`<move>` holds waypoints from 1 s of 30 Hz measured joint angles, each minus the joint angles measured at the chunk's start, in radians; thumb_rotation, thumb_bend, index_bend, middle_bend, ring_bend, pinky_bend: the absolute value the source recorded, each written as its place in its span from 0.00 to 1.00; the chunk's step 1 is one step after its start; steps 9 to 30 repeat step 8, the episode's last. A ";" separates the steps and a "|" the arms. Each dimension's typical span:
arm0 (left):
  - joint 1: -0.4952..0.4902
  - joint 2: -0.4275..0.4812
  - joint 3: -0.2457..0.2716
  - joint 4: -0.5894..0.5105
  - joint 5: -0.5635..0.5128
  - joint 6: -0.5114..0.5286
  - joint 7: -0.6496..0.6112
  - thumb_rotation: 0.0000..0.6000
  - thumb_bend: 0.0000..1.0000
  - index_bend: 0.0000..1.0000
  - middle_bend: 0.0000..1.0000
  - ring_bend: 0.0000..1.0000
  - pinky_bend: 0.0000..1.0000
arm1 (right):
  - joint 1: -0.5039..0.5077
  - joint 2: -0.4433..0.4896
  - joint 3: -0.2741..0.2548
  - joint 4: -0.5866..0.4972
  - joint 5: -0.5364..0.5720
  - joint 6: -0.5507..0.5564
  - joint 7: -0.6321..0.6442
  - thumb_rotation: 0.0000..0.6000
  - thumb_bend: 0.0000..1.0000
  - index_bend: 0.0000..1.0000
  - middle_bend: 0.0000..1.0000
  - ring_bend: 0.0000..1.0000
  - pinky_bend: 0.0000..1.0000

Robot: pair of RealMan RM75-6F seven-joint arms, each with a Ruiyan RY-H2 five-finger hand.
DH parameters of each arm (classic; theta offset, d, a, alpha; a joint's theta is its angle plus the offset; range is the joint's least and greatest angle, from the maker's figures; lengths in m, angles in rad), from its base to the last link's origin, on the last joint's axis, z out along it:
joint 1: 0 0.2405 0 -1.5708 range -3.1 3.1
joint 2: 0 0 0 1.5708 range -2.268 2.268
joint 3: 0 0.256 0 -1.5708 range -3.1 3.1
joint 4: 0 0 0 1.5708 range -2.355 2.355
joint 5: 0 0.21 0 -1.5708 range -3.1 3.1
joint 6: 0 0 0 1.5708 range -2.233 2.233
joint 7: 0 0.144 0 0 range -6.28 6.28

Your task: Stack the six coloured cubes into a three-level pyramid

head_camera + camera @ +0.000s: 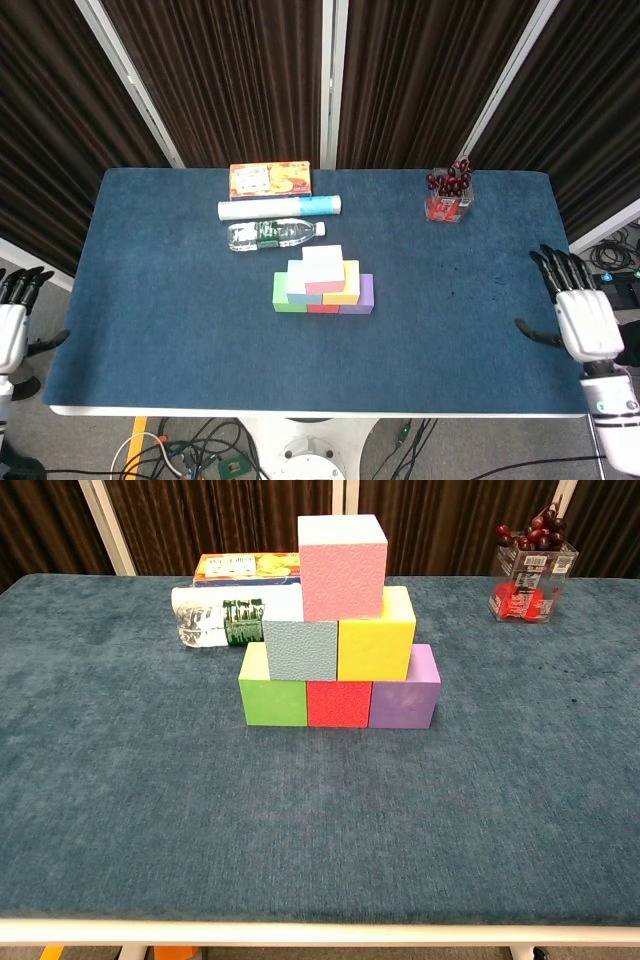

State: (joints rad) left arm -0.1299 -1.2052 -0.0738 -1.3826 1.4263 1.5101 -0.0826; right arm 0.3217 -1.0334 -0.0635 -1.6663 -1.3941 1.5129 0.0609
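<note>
Six cubes stand as a pyramid mid-table. The bottom row is a green cube, a red cube and a purple cube. On them sit a light blue cube and a yellow cube. A pink cube tops the stack. My right hand hangs open off the table's right edge, far from the cubes. At the left edge my left hand is open too, also holding nothing. Neither hand shows in the chest view.
Behind the pyramid lie a clear water bottle, a white and blue roll and an orange snack box. A clear container of red items stands at the back right. The blue table spans both views.
</note>
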 measured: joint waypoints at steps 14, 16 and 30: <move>0.088 -0.048 0.046 -0.042 0.060 0.129 0.069 1.00 0.07 0.17 0.12 0.08 0.04 | -0.158 -0.120 -0.047 0.146 -0.120 0.134 0.100 1.00 0.10 0.00 0.01 0.00 0.00; 0.088 -0.048 0.046 -0.042 0.060 0.129 0.069 1.00 0.07 0.17 0.12 0.08 0.04 | -0.158 -0.120 -0.047 0.146 -0.120 0.134 0.100 1.00 0.10 0.00 0.01 0.00 0.00; 0.088 -0.048 0.046 -0.042 0.060 0.129 0.069 1.00 0.07 0.17 0.12 0.08 0.04 | -0.158 -0.120 -0.047 0.146 -0.120 0.134 0.100 1.00 0.10 0.00 0.01 0.00 0.00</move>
